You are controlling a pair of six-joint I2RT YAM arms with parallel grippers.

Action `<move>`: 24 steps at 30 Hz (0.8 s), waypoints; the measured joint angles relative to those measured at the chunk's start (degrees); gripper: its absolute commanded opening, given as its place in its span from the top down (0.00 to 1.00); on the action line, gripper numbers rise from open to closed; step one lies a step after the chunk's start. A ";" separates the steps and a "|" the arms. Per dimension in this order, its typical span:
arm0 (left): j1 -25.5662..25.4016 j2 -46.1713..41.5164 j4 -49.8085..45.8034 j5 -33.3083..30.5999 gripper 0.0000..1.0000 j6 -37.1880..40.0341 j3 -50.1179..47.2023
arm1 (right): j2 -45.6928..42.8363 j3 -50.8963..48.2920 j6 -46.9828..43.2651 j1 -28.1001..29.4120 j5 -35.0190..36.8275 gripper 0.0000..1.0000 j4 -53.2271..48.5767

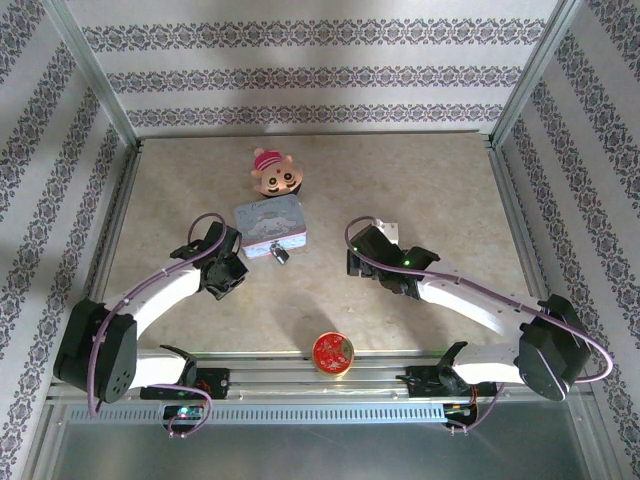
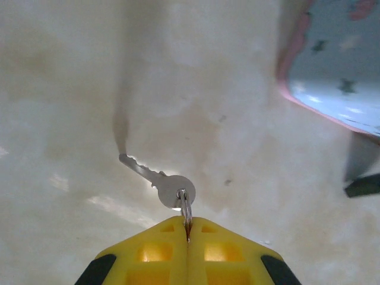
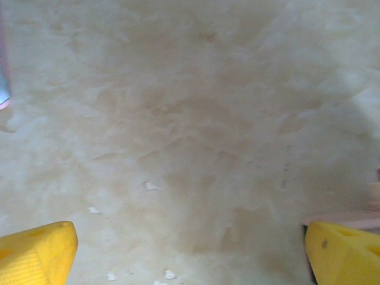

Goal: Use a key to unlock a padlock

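At the table's [image 1: 430, 200] front edge, nearest the arms, a red disc [image 1: 332, 353] is seen. Further in, the left gripper [image 2: 187, 228] is closed tight on the small ring of the key [image 2: 172, 189], so the pick-up is judged done. The right gripper [image 3: 190, 237] is spread wide, with nothing held. Beyond, the padlock [image 1: 281, 256] hangs on the blue tin's front clasp. Next, the padlock must be steadied and the key's blade lined up with the keyhole.
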 measured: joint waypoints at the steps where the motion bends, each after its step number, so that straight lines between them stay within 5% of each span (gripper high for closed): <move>1: -0.26 -0.33 0.59 0.57 1.00 -0.28 0.00 | -0.31 -1.20 0.04 -0.02 -1.40 0.04 1.79; 9: -4.11 -1.14 4.57 3.10 1.00 0.50 0.98 | -1.55 -6.29 1.40 -0.02 -9.44 0.08 11.82; 24: -13.53 2.21 14.60 6.21 1.00 14.10 7.61 | -9.09 -9.40 6.56 -3.85 -15.52 0.29 13.77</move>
